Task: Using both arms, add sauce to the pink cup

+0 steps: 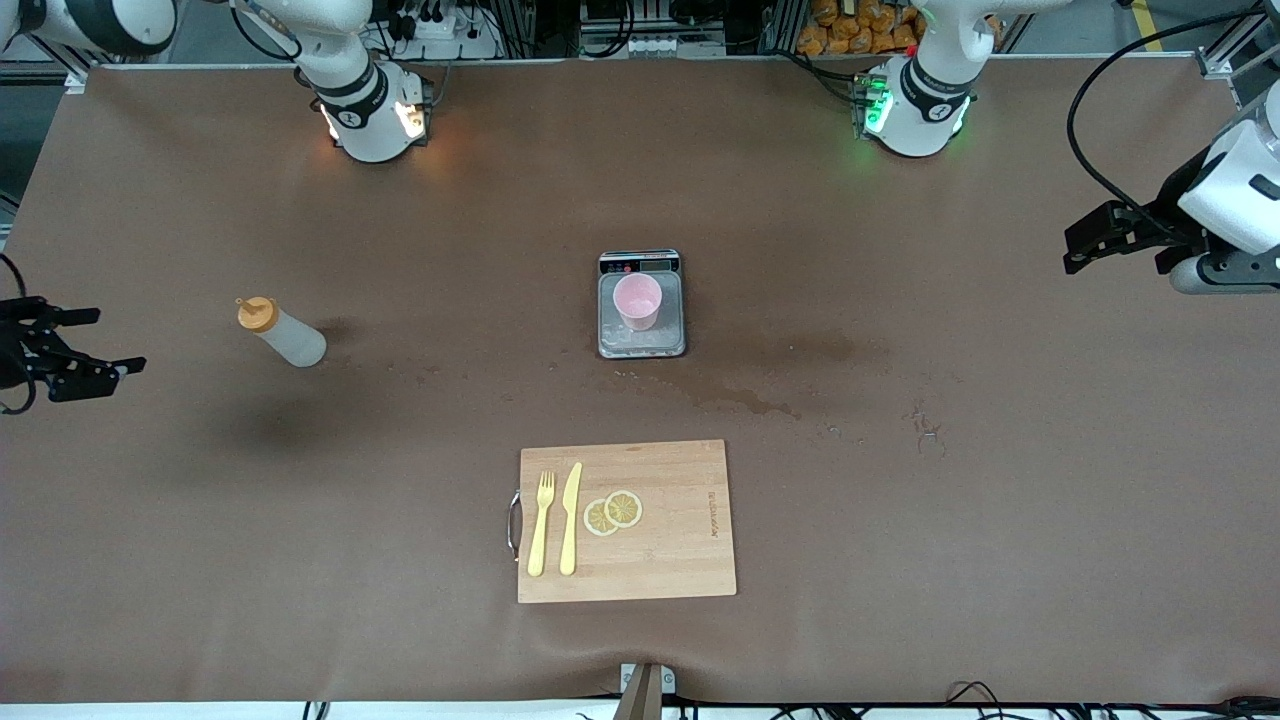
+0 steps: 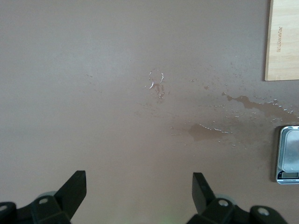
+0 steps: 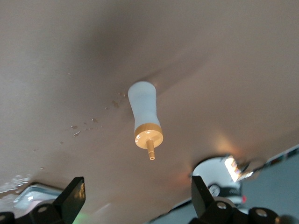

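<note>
The sauce bottle (image 1: 283,333), translucent white with an orange nozzle cap, stands on the brown table toward the right arm's end. It also shows in the right wrist view (image 3: 145,114), cap toward the camera. The pink cup (image 1: 637,300) stands upright on a small silver scale (image 1: 641,345) at the table's middle. My right gripper (image 1: 110,342) hangs open and empty above the table's edge at the right arm's end, apart from the bottle; its fingers (image 3: 72,196) frame the bottle. My left gripper (image 1: 1068,250) is open and empty above the left arm's end; its fingers (image 2: 74,186) are over bare table.
A wooden cutting board (image 1: 680,540) with a yellow fork (image 1: 541,522), a yellow knife (image 1: 570,518) and two lemon slices (image 1: 613,513) lies nearer the front camera than the scale. Wet patches (image 1: 740,400) mark the table between them. The left wrist view shows the scale's edge (image 2: 288,158) and the board's corner (image 2: 282,42).
</note>
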